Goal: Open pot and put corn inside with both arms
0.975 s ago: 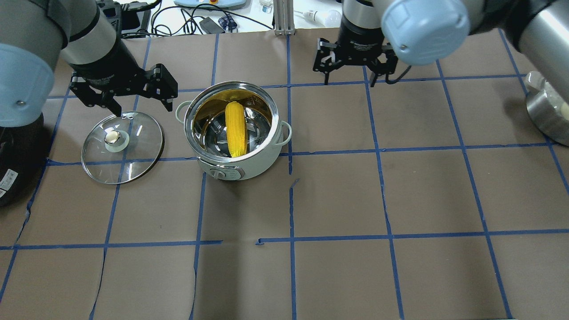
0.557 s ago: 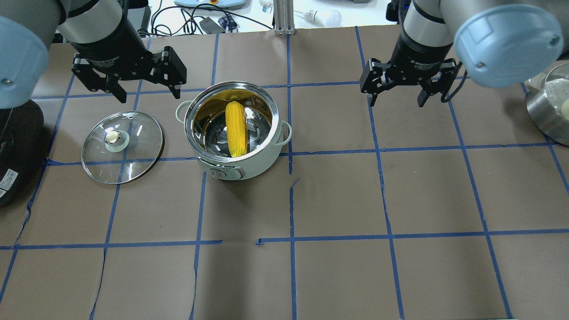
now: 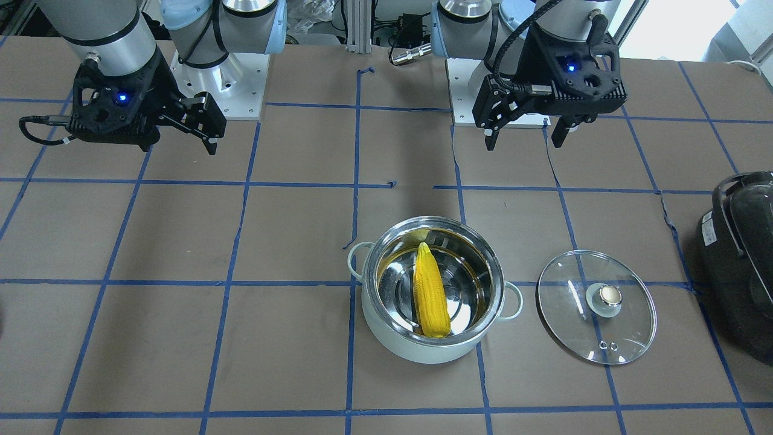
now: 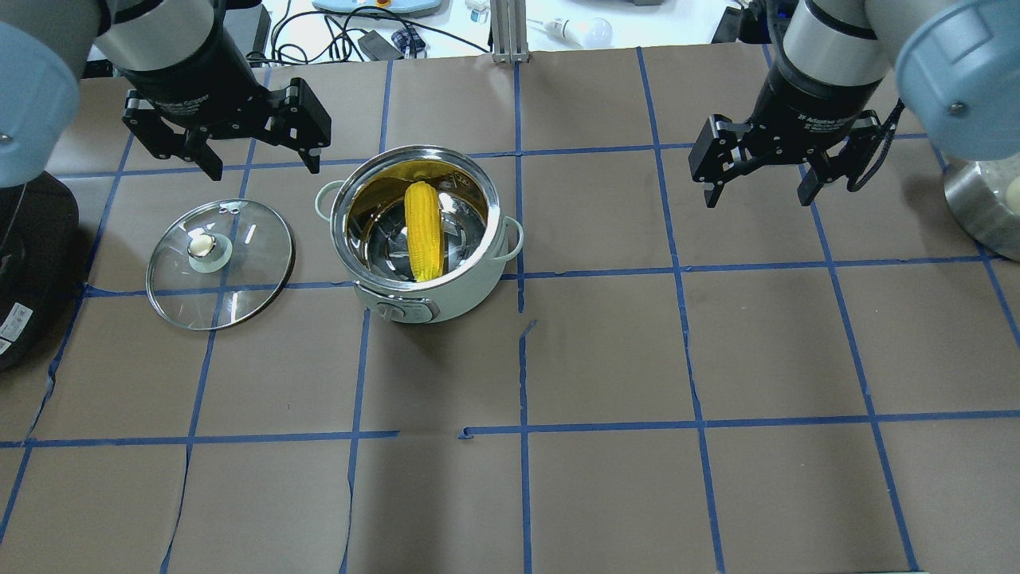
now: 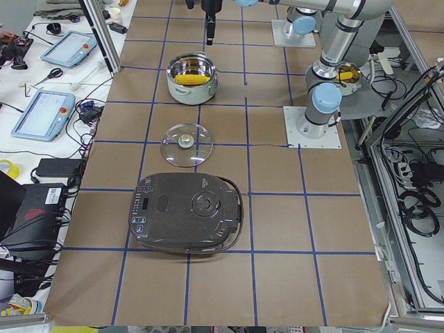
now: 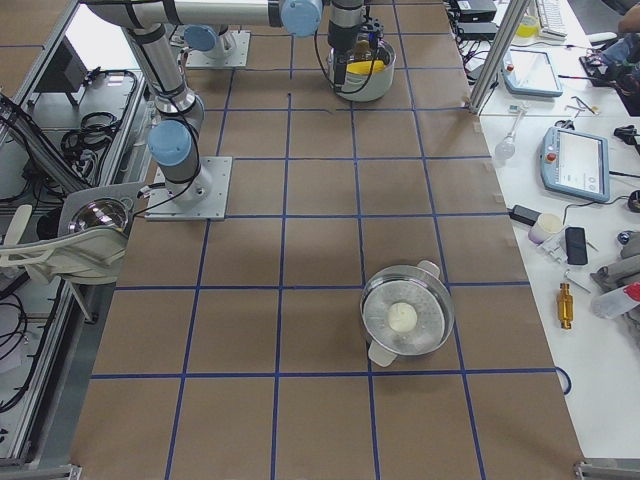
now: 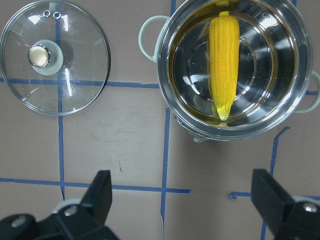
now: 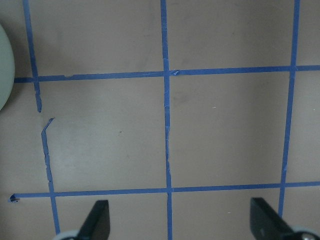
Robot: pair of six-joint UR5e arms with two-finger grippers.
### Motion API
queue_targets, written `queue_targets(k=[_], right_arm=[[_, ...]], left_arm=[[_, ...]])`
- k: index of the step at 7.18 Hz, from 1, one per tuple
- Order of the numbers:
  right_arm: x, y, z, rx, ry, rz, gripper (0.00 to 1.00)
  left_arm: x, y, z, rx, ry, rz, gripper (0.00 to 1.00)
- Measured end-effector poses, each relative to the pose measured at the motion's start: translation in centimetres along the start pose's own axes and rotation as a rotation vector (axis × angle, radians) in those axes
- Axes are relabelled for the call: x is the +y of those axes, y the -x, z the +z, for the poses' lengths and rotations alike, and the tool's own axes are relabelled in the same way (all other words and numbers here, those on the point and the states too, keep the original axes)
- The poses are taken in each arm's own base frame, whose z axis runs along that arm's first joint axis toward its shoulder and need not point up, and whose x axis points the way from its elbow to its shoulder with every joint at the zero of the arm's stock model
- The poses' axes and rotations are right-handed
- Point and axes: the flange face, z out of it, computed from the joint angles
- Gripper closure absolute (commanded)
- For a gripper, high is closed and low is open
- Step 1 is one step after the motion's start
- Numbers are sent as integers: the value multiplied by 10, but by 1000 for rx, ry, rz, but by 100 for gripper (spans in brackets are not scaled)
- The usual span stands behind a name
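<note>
Left pincer [image 4: 263, 167] and right pincer [image 4: 757, 197] hang released, upper left and right. Corn [image 4: 422, 231] lies inside the open pot [image 4: 450, 299].

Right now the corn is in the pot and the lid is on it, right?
Not quite. The corn is in the pot, but the lid is off, lying flat on the table beside the pot. The overhead view shows it.

Left tool [image 4: 264, 169] and right tool [image 4: 757, 201] both point down, jaws wide apart, empty.
</note>
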Motion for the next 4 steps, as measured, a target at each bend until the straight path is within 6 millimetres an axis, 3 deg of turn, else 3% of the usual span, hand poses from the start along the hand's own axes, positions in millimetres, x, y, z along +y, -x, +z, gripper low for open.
queue_targets(k=[4], right_arm=[[4,-6,-3,33,22,-15,0]], left_arm=[[-1,3,-1,4,-3,-8,0]])
